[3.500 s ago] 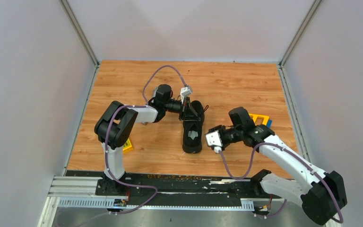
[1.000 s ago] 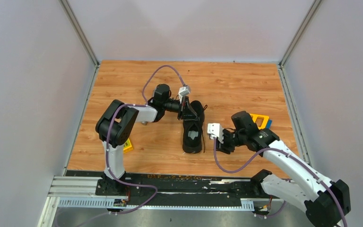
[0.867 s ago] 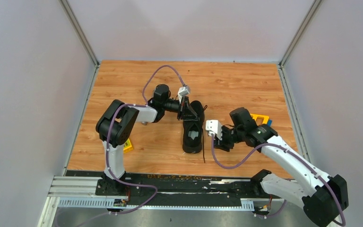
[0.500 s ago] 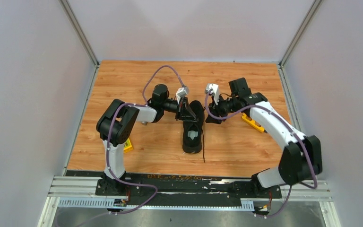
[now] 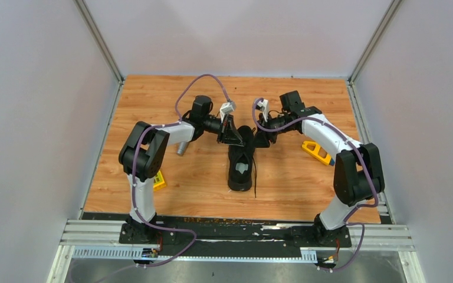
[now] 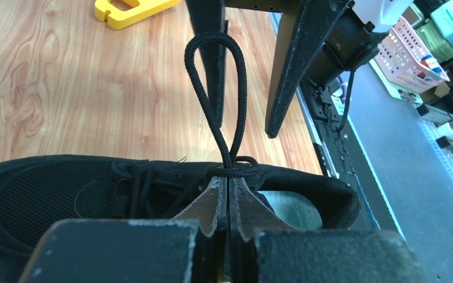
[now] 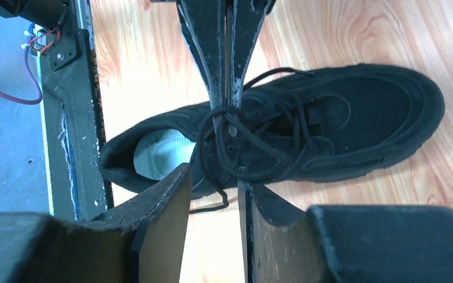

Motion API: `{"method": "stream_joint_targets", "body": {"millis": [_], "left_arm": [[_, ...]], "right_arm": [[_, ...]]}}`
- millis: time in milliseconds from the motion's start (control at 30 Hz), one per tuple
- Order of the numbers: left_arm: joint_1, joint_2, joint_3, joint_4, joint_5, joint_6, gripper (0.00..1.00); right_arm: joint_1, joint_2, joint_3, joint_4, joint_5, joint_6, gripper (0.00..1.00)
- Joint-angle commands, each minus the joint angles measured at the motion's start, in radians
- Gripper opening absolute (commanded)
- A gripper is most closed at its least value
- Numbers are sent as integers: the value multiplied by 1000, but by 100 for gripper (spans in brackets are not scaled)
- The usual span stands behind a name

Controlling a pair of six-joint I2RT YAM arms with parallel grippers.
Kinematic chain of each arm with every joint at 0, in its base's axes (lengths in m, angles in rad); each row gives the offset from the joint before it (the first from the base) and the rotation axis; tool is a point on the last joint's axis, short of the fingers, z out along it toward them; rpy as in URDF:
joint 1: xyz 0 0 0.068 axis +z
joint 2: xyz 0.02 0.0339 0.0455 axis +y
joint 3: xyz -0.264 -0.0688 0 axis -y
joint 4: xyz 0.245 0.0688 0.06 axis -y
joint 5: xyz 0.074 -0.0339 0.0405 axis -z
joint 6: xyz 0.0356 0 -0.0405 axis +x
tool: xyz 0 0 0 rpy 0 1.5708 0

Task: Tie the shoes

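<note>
The black shoe (image 5: 240, 168) lies mid-table, its opening toward the near edge and its pale insole (image 6: 292, 207) showing. My left gripper (image 5: 236, 138) is shut on the base of a black lace loop (image 6: 215, 36) at the shoe's tongue (image 6: 229, 180). The loop stands out toward my right gripper (image 5: 259, 140). The right gripper is open, and its fingers (image 6: 295, 65) flank the loop's tip. In the right wrist view the open gripper (image 7: 213, 191) faces the shoe (image 7: 360, 118) and the shut left fingers (image 7: 224, 47). A loose lace end (image 5: 255, 180) trails on the table right of the shoe.
A yellow tool (image 5: 317, 152) lies right of the shoe, under my right arm. A silver cylinder (image 5: 182, 147) lies by my left arm, and a small yellow item (image 5: 160, 181) sits near its base. A black rail (image 5: 230, 227) runs along the near edge. Walls enclose the table.
My right arm has swung from the near right of the shoe to the right of its front half, opposite the left gripper. A lace end now trails beside the shoe. The left gripper has shifted slightly.
</note>
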Motion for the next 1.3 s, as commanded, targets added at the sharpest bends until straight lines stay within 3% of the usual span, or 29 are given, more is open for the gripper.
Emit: {"method": "stream_joint_targets", "body": {"millis": [0, 733, 1000, 1267], "left_arm": [[4, 18, 74, -290, 77, 239, 0], [4, 18, 109, -299, 82, 261, 0], [4, 24, 117, -300, 91, 254, 0], [5, 26, 114, -306, 103, 252, 0]], "right_arm": [[-1, 38, 50, 68, -98, 12, 36], [18, 131, 32, 164, -127, 80, 35], [19, 149, 4, 229, -228, 72, 39], [22, 180, 1, 236, -285, 50, 26]]}}
